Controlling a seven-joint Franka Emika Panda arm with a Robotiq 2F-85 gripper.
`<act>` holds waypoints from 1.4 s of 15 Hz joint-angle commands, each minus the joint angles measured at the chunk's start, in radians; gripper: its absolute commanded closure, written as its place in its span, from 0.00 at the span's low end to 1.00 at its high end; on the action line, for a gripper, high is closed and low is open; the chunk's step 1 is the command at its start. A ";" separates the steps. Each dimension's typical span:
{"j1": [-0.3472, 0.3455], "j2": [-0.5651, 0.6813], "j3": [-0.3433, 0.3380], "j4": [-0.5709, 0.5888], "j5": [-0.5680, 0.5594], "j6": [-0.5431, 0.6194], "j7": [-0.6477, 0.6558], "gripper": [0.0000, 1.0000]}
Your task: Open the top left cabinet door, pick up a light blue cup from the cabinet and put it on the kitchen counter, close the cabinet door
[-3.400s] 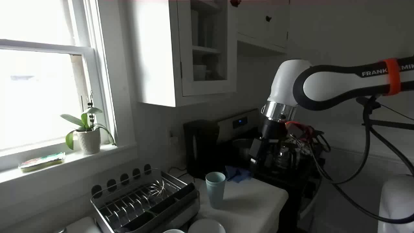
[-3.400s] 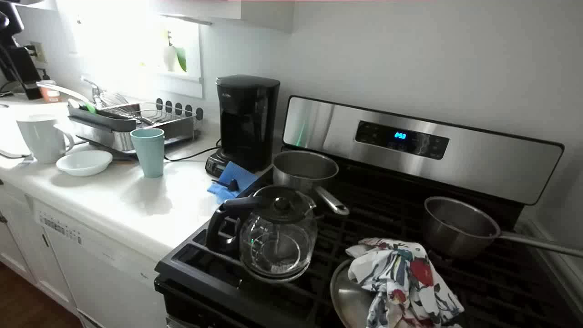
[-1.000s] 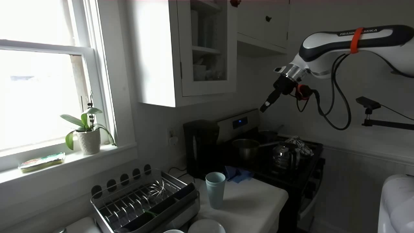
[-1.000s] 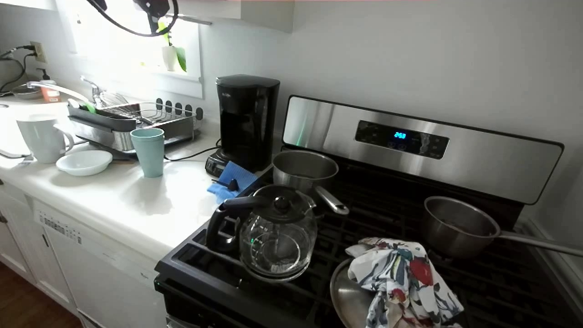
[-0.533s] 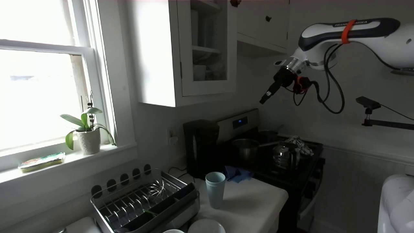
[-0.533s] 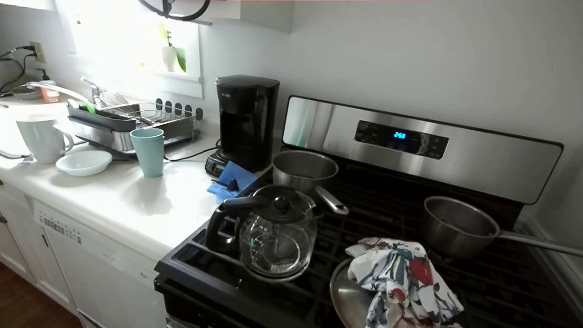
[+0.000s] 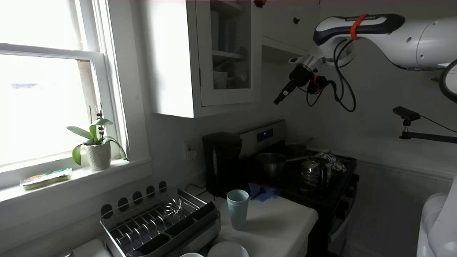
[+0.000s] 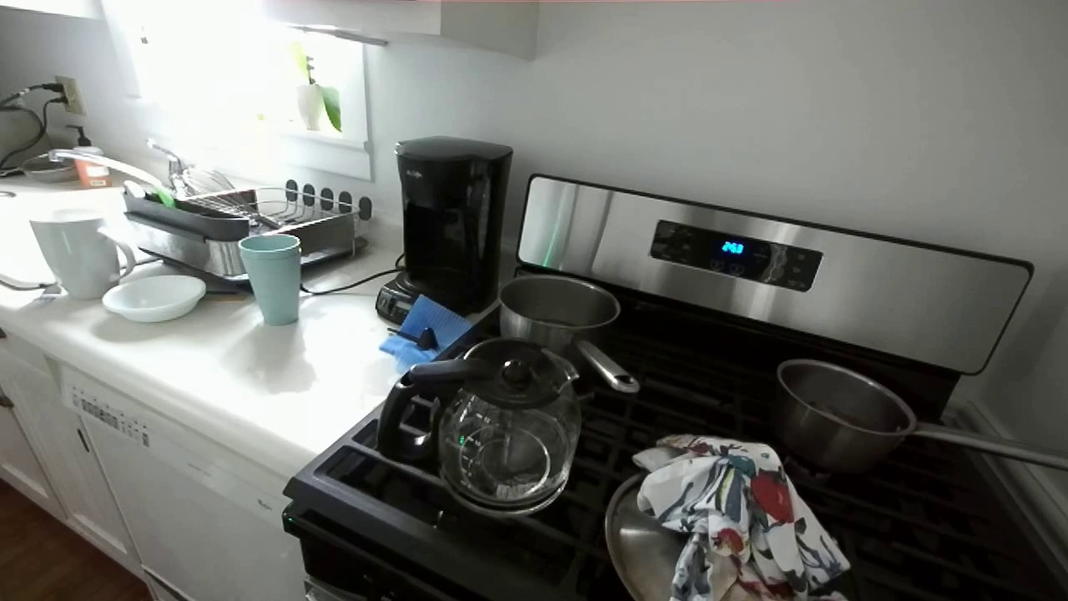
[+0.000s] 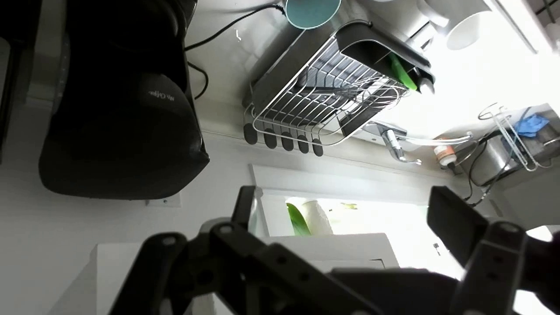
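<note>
Wrist view: the gripper has its jaws wide apart. In an exterior view the arm extends from upper right, gripper slanting down-left; cabinet door closed, upper centre; blue-green cup upright on the kitchen counter, lower centre.

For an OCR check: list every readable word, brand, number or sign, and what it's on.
"Mr. Coffee": coffee maker, upside down in the wrist view.
Robot arm: lettering part-covered by the orange band, too blurred to read.
Stove display: blue digits, too blurred.
Dishwasher, pump bottle, carafe, windowsill pack: markings too small or blurred.
</note>
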State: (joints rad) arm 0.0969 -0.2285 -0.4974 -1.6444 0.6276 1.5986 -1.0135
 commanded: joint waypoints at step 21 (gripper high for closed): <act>-0.297 0.273 0.184 0.276 0.207 -0.141 -0.319 0.00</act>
State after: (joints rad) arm -0.1577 0.0034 -0.3406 -1.4299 0.8052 1.4809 -1.3083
